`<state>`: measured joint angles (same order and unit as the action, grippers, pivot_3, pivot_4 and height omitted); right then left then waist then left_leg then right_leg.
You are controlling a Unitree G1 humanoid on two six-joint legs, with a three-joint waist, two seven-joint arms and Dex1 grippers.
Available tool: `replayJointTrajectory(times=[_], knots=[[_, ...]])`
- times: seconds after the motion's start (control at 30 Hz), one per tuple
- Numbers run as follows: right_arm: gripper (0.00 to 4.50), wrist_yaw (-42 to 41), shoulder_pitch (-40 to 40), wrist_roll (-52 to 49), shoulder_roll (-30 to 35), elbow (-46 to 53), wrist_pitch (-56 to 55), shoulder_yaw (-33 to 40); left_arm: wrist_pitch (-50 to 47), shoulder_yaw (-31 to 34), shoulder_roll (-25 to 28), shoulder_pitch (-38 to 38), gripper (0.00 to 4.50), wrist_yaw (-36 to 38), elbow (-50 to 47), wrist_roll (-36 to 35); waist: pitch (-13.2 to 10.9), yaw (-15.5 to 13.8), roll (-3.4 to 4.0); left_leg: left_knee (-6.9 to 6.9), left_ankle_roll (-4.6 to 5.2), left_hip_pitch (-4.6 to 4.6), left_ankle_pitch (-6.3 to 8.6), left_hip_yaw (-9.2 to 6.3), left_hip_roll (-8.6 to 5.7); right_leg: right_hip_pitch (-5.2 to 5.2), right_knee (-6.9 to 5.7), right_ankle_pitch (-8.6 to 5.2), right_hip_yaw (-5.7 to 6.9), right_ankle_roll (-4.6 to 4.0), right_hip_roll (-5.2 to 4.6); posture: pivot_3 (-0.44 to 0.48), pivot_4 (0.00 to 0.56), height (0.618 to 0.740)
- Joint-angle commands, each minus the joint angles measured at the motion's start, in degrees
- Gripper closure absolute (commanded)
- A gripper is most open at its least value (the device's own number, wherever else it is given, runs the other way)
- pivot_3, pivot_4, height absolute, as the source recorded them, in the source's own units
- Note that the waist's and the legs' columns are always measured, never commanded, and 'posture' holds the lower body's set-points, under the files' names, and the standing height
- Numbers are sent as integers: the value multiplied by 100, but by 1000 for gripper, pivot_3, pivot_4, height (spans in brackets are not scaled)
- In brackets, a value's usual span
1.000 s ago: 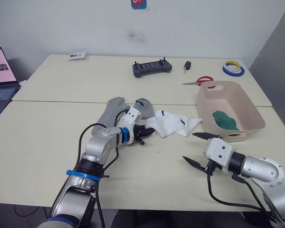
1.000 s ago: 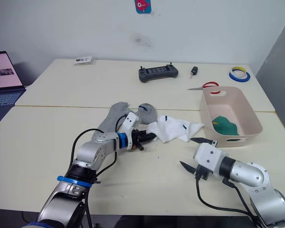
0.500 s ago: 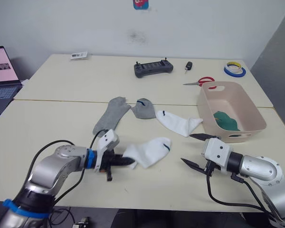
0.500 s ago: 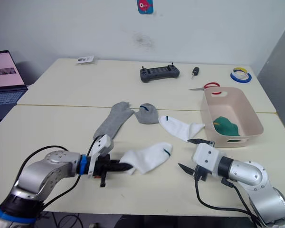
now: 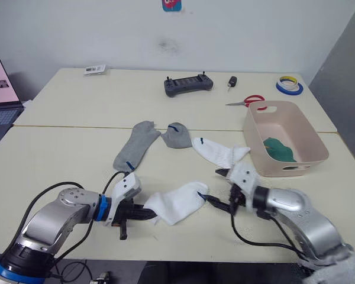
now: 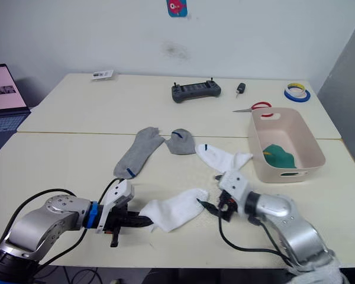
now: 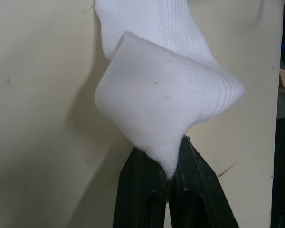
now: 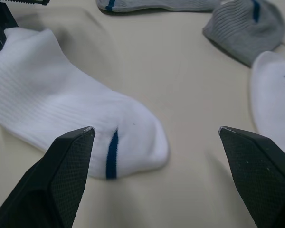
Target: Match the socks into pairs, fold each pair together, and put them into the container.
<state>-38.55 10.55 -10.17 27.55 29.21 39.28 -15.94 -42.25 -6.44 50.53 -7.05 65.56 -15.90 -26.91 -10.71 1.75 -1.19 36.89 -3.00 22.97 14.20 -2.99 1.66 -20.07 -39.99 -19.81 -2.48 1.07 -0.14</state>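
One pair binned, two pairs left to go.
Green lay in the container point(image 5: 307, 163); my left gripper point(image 5: 143, 213) pinched a white sock point(image 5: 176, 202), my right gripper point(image 5: 220, 188) spread wide beside it.

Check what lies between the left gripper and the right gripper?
In the left eye view, one white ankle sock spans it: the left gripper pinches one end, and the open right gripper sits at its blue-marked end.
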Motion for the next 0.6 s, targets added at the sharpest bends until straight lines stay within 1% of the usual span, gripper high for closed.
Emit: replayJointTrajectory(times=[0.03,0.07,0.1,0.2,0.33,0.37,0.4,0.43,0.47,0.6], knots=[[0,-14,118,206,34,-234,-137,-382,73,8,7,26,4480,-23,-107,3,0,-14,0,0,0,2,0,-1,0,0,1,0,2,0,0,0,150,737],[392,-52,128,279,81,-311,-202,-498,83,8,7,37,4500,-28,-108,5,0,-14,0,1,0,2,0,0,-3,-1,1,0,1,0,-1,0,150,737],[545,-69,137,326,99,-375,-247,-576,95,10,11,51,4500,-29,-109,8,0,-13,0,2,0,2,0,1,-4,0,1,0,1,0,-2,0,150,737],[1592,-110,168,301,73,-465,-280,-635,141,40,49,113,4500,-21,-120,22,0,-5,0,3,0,0,0,3,-2,0,0,0,0,0,-3,0,150,737],[3050,-89,189,153,77,-357,-243,-361,392,60,273,172,4500,97,-17,207,0,-3,0,1,0,0,0,-1,0,0,0,0,1,0,-1,0,150,737],[3467,-100,190,121,118,-312,-228,-282,514,37,350,165,4500,132,45,298,0,-3,0,1,1,1,0,0,0,-1,0,0,0,0,-1,0,150,737],[3759,-104,187,119,170,-275,-234,-212,647,9,419,146,4500,161,117,392,0,-3,0,1,0,0,0,1,0,-1,0,0,0,0,-2,0,150,737],[4181,-109,184,120,226,-248,-241,-139,753,-12,469,113,4500,187,194,469,0,-4,0,1,0,0,0,0,0,-1,0,0,1,0,-1,0,150,737],[4471,-133,171,113,313,-213,-249,-39,823,-14,498,47,4500,218,285,512,0,-5,0,1,0,0,0,1,0,-1,-1,0,1,0,-1,0,150,737],[4471,-177,167,148,524,-157,-315,115,1032,-102,483,-212,4500,303,548,661,0,-7,0,1,1,0,0,1,-2,0,0,0,4,0,-1,0,150,737]])
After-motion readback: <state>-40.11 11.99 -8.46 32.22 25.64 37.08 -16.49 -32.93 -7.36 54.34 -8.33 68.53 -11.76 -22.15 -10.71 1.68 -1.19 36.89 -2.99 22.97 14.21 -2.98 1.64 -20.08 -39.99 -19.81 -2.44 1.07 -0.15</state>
